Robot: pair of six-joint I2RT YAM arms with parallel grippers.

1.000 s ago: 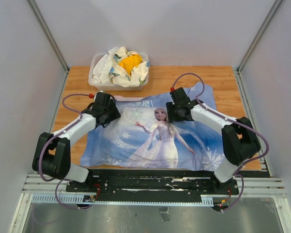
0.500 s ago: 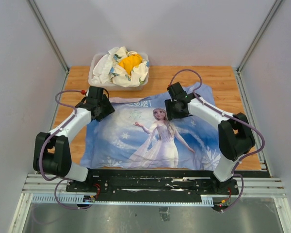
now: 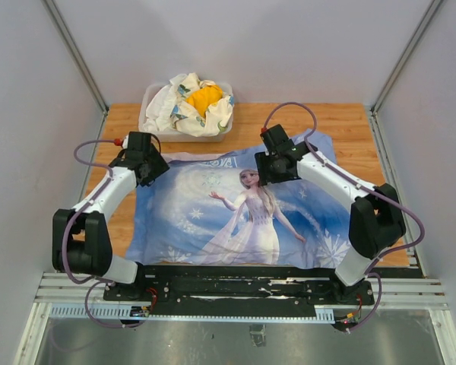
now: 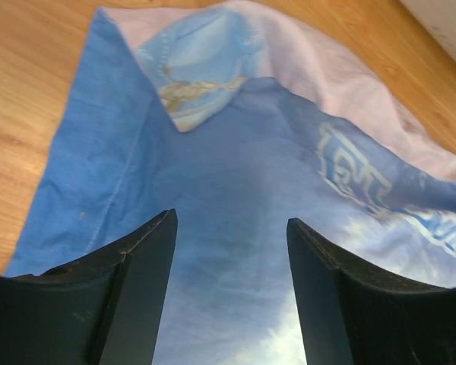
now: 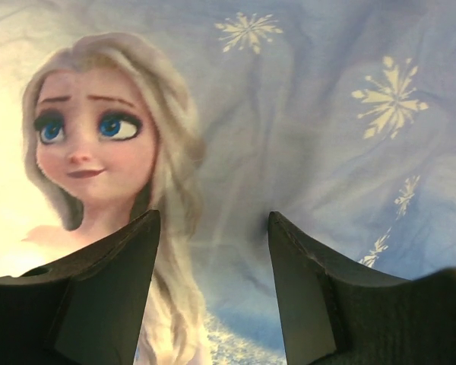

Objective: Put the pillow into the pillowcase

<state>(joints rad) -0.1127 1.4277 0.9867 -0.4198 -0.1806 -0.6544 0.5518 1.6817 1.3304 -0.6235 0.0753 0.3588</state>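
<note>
Left jaws, apart, nearer pillowcase (image 3: 190, 217) corner

High fixed view from the near side — wrist views close, low, onto the shared pillowcase (image 3: 205, 220).

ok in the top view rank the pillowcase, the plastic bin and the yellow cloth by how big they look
1. pillowcase, by far the largest, lying spread out
2. plastic bin, clearly smaller
3. yellow cloth, a small bundle among the cloths in the bin
</note>
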